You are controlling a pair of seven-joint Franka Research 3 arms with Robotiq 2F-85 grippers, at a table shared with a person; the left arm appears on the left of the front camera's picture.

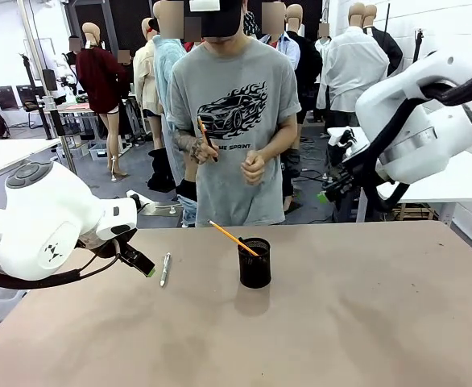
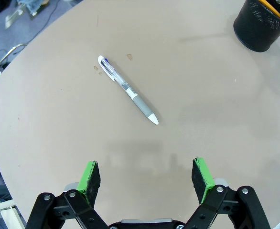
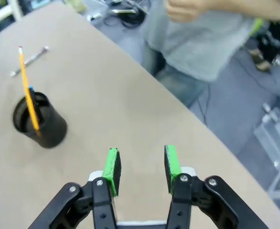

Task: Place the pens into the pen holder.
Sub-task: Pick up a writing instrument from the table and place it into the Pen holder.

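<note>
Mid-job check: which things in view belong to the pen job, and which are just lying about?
Job: black pen holder; yellow pencil in it; white pen on the table; held pen in the person's hand.
Lying about: small stains on the table; cables beyond the table.

The table [image 1: 381, 322] is plain light brown; at the centre of the front view a black mesh pen holder [image 1: 254, 270] carries a yellow-orange pencil [image 1: 232, 237], and to its left lies a white pen [image 1: 165, 269] with a grey grip, a clear barrel and a touch of blue near the clip. The left arm [image 1: 35, 234] and right arm [image 1: 429, 121] are white, while the left gripper [image 2: 147, 171] and right gripper [image 3: 141, 160] are black with bright green pads. At top centre the person's T-shirt [image 1: 236, 161] is grey with a black car print.
</note>
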